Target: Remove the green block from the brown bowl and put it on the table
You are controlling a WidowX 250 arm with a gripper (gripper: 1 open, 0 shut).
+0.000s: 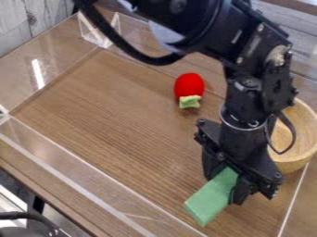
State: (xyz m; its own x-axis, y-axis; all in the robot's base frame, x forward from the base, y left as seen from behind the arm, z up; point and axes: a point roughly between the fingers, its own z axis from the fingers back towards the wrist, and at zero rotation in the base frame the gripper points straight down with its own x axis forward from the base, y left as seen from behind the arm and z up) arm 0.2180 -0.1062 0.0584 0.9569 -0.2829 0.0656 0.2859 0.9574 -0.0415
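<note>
One flat bright green rectangular block [213, 201] lies near right on the brown wood-grain surface [99, 120], long axis slanting near-left to far-right, its far end hidden by the black fingers [238, 178] clenched on it. One round light-brown wooden bowl [297, 139], half hidden by the arm, sits behind; one small red object [188, 88] lies farther left.

One green block [212, 201], one brown bowl [297, 139], one red object [190, 88] (green tip), one gripper [243, 186]
</note>
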